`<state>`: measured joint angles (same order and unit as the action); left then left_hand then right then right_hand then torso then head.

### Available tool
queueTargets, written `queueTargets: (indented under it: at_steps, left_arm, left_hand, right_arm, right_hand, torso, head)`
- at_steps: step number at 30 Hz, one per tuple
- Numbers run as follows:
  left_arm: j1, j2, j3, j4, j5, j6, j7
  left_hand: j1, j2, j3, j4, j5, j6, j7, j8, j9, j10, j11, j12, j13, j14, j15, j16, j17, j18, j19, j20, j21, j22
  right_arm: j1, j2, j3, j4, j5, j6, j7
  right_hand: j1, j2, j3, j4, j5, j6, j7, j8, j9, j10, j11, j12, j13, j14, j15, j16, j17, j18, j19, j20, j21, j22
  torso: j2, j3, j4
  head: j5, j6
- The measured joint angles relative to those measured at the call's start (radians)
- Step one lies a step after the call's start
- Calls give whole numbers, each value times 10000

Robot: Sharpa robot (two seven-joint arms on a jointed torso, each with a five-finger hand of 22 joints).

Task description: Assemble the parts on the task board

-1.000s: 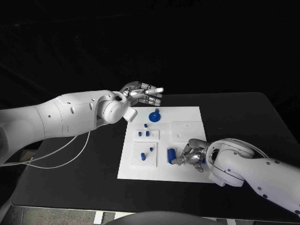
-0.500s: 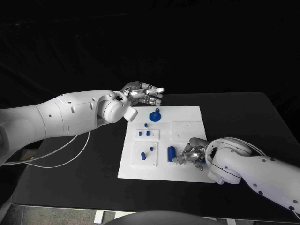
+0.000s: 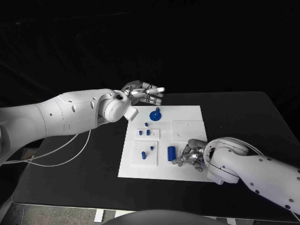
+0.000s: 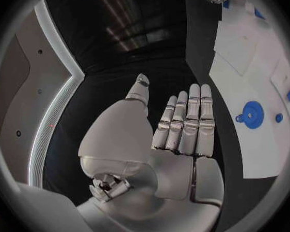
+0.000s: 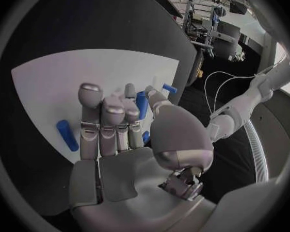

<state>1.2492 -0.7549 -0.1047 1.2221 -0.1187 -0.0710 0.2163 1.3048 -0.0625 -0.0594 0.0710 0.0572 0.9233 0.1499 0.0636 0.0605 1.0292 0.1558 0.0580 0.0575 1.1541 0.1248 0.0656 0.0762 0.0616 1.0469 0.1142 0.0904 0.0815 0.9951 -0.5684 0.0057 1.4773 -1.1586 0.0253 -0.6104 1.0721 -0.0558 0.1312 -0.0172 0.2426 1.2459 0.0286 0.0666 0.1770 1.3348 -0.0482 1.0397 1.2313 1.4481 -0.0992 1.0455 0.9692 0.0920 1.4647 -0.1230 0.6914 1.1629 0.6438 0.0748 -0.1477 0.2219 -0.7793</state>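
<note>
The white task board (image 3: 183, 129) lies in the middle of the black table. A blue cylinder (image 3: 171, 153) sits near the board's front edge, and my right hand (image 3: 191, 156) hovers over the board just right of it. In the right wrist view the cylinder (image 5: 142, 104) shows between the thumb and the curled fingers of the right hand (image 5: 119, 134); I cannot tell whether they touch it. A blue peg (image 5: 67, 135) lies on the hand's other side. My left hand (image 3: 145, 94) hovers over the board's far left corner, fingers straight, holding nothing. A round blue knobbed part (image 3: 154, 115) sits just below it.
Small blue pieces stand in a raised block (image 3: 147, 133) and in a second block (image 3: 145, 154) on the board's left half. A blank square recess (image 3: 188, 130) lies at the right. A white cable (image 3: 62, 157) loops over the table's left side.
My right hand has crept slightly forward beside the blue cylinder, which stays in place. The left hand hardly moves.
</note>
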Motion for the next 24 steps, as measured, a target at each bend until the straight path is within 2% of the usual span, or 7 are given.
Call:
queueTargets:
  at_steps: [8,11,15,19,20,21,24]
  left_arm:
    - [-3,4,-3,-11,-9,2,-35]
    - [-3,4,-3,-14,-13,2,-45]
    - [-3,8,-4,-16,-20,3,-56]
    - [-3,5,-6,-18,-26,5,-63]
    - [-2,3,-7,-18,-28,5,-65]
    - [-2,-2,-7,-18,-30,5,-67]
    - [0,-20,-7,-18,-36,5,-70]
  left_hand:
    - [40,40,30,-30,0,0,0,0,0,0,0,0,0,0,0,0,0,0,0,0,0,0]
    - [40,40,30,-30,0,0,0,0,0,0,0,0,0,0,0,0,0,-1,0,0,0,0]
    - [40,40,30,-30,0,0,0,0,0,0,0,0,0,0,0,0,0,0,0,0,0,0]
    - [0,79,-10,-71,0,0,0,0,0,0,0,0,0,0,0,0,0,0,0,0,0,0]
    - [-8,87,-12,-72,0,0,0,0,0,0,0,0,0,0,0,0,0,0,0,0,0,0]
    - [-8,87,-12,-72,0,0,0,0,0,0,0,0,0,0,0,0,0,0,0,0,0,0]
    - [-8,87,-12,-72,0,0,0,0,0,0,0,0,0,0,0,0,0,0,0,0,0,0]
  right_arm:
    - [-21,-2,-1,-1,-65,139,-33]
    - [-24,-12,-1,16,-86,147,-38]
    - [-29,-112,-3,99,-118,144,-40]
    - [-35,-441,7,337,-125,115,-21]
    - [-43,-541,38,398,-123,106,-10]
    - [-54,-685,121,507,-112,94,12]
    - [-55,-1058,421,832,-63,53,107]
  right_hand:
    - [207,-207,114,89,-141,1,0,-1,1,0,0,0,0,0,0,0,1,0,0,0,0,19]
    - [260,-260,126,296,-296,1,0,-1,1,0,0,0,1,0,0,0,8,0,0,0,0,32]
    - [293,-306,124,439,-296,1,-1,-2,-1,0,0,0,1,0,0,0,8,1,0,1,0,33]
    - [392,-579,114,736,-297,-27,12,-90,13,-1,1,-7,-11,0,1,0,8,0,0,1,-46,32]
    - [390,-577,108,758,-296,-41,26,-95,23,-1,1,-34,-17,0,0,0,8,1,0,1,-46,32]
    - [390,-577,79,787,-296,-41,26,-76,37,-1,1,-34,-18,0,1,0,8,1,0,1,-46,32]
    - [420,-607,2,863,-384,-54,39,-58,75,2,4,-15,-3,0,1,0,8,1,0,1,-101,32]
  torso:
    - [-2,6,-8]
    - [-3,5,-11]
    - [-3,9,-10]
    - [-3,8,-3]
    - [-4,8,-3]
    - [-5,7,-3]
    - [-7,4,-9]
  head:
    - [0,-7]
    - [0,-11]
    - [-8,-12]
    - [-12,0]
    - [-13,0]
    - [-12,1]
    - [10,1]
